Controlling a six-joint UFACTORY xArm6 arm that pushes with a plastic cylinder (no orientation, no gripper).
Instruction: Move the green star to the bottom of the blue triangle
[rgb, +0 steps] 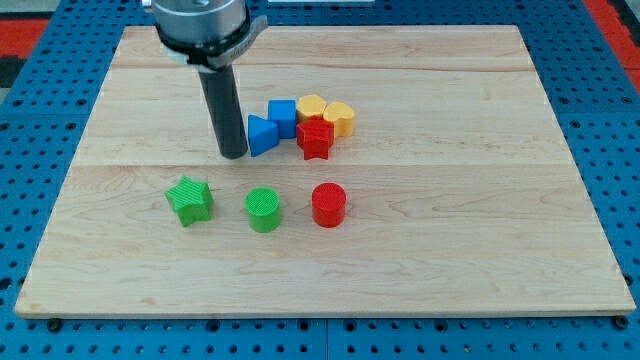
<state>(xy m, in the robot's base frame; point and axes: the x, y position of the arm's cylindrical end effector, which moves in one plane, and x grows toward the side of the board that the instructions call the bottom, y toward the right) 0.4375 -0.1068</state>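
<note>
Pale wooden board (420, 260), planked, lying on a blue perforated bench (610, 120). Largest thing in frame.

Arm: dark straight rod hanging from a grey metal housing at the view's top. No fingers on this rig, so nothing to open, close or grip with. My tip (234, 155) rests on the board just to the view's left of the blue plastic triangle block (261, 135), touching it or very nearly; cannot tell which.

Cluster right of the tip: blue triangle, blue cube block (283, 116) behind it, red star block (315, 139), then two yellow blocks, one roughly hexagonal (311, 105) and one heart-like (340, 117). All packed together, touching or nearly so.

Lower row, well apart from each other: green plastic star block (190, 199) at the view's left, green cylinder block (264, 210) in the middle, red cylinder block (328, 204) at the right.

Task status, my judgement: not done. Green star sits below and to the left of the blue triangle, with my tip nowhere near it. Star needs pushing toward the view's right to lie directly under the triangle. The green cylinder occupies part of that space; risk of shoving it along. Tip must first travel round to the star's left side.
</note>
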